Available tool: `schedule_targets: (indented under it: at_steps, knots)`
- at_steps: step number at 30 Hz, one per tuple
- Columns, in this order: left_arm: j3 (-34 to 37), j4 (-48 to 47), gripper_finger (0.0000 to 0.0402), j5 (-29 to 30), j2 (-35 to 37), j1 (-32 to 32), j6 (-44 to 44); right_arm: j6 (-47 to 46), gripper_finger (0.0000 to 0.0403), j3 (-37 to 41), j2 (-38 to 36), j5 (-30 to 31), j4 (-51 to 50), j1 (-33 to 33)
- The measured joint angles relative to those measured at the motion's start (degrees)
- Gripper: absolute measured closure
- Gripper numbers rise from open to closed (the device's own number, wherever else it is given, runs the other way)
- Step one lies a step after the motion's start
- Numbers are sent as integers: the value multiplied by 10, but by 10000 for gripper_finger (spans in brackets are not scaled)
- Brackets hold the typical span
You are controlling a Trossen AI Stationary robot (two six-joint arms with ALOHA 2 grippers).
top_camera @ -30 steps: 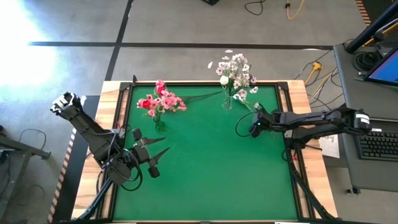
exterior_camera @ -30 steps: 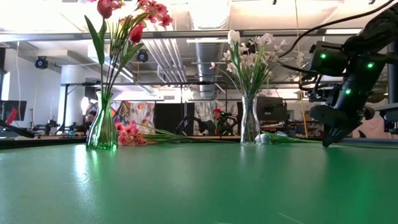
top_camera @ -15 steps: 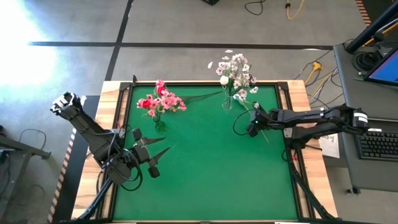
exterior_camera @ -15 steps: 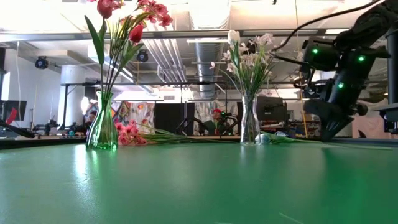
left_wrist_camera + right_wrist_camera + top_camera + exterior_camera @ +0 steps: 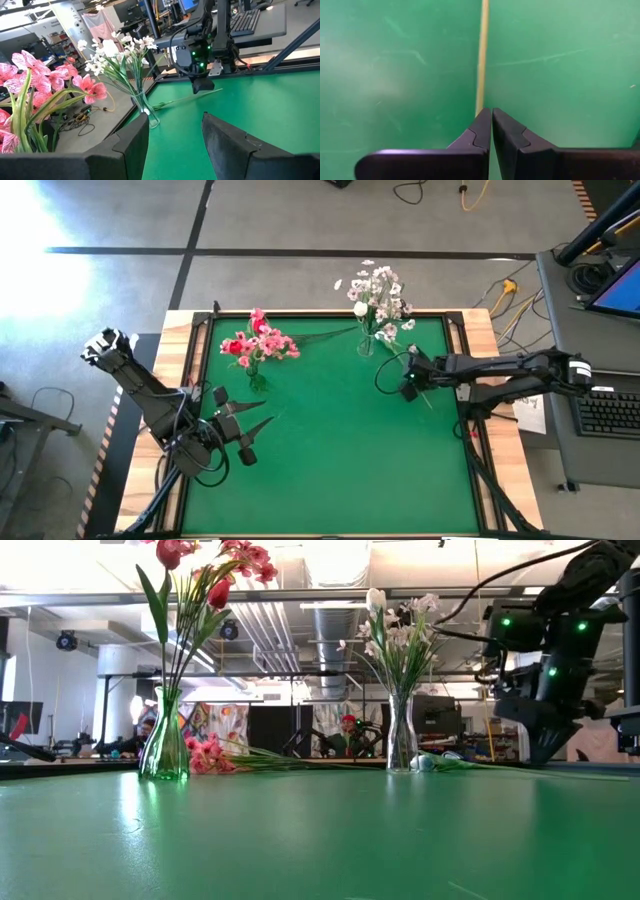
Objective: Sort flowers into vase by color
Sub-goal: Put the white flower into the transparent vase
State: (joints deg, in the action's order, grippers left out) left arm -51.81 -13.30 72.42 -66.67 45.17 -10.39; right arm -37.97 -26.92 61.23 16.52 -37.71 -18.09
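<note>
left gripper (image 5: 245, 432): we see it parked near the front-left of the green table (image 5: 340, 470), fingers partly apart, holding nothing; waiting.
right gripper (image 5: 491, 122): down at the mat on the right side, fingers pinched together, empty, just above a thin stem (image 5: 482, 55) lying flat; we judge the pickup grip still to come.
stem's blossom: white bud (image 5: 427, 763) by the clear vase, we think; link not fully traceable.
pink/red vase (image 5: 163, 745): back left, holds red and pink flowers (image 5: 256, 342).
white vase (image 5: 401, 735): back centre, holds white flowers (image 5: 378, 292).
loose pink flower (image 5: 207, 753): flat behind the left vase, unsorted.
writing: none we can read.
</note>
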Motion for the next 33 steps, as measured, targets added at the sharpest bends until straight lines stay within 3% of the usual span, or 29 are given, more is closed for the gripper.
schedule_targets:
  at_steps: [15, 22, 26, 33]
  knots:
    - [0, 0, 232, 0, 0, 0, 0, -48, 394, -2, 0, -85, -13, 29]
    - [0, 0, 232, 0, 0, 0, 0, -48, 394, -15, 0, -42, -7, 30]
    - [0, 0, 232, 0, 0, 0, 0, -29, 387, -30, -1, 15, 0, 30]
    - [0, -1, 232, 0, 0, 0, 0, 43, 327, -24, -1, 61, 87, 23]
